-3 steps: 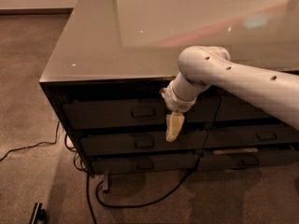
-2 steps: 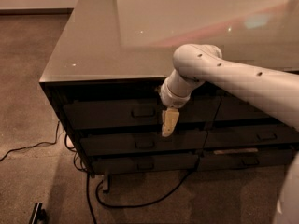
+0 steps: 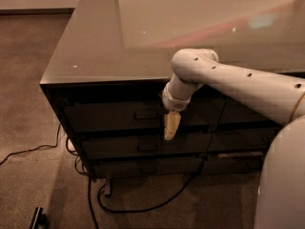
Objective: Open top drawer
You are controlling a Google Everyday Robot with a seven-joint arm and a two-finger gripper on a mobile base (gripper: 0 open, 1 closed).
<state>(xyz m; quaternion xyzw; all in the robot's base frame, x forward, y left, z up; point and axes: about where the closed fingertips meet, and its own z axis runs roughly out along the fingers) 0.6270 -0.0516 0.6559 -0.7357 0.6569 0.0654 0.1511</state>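
The top drawer (image 3: 114,116) is a wide dark front under the glossy counter top, closed, with a small rectangular loop handle (image 3: 146,114) at its centre. My white arm reaches in from the right and bends down in front of the cabinet. My gripper (image 3: 170,128) points downward with tan fingers, just right of the handle and a little below it, over the gap between the top drawer and the second drawer (image 3: 143,146). It holds nothing that I can see.
A third drawer (image 3: 147,167) lies lowest. A second column of drawer fronts (image 3: 243,113) is to the right, behind my arm. Black cables (image 3: 143,206) trail on the carpet below the cabinet. The counter top (image 3: 143,37) is glossy.
My arm and gripper have shifted left along the drawer fronts, closer to the top drawer's handle. The drawer has stayed closed.
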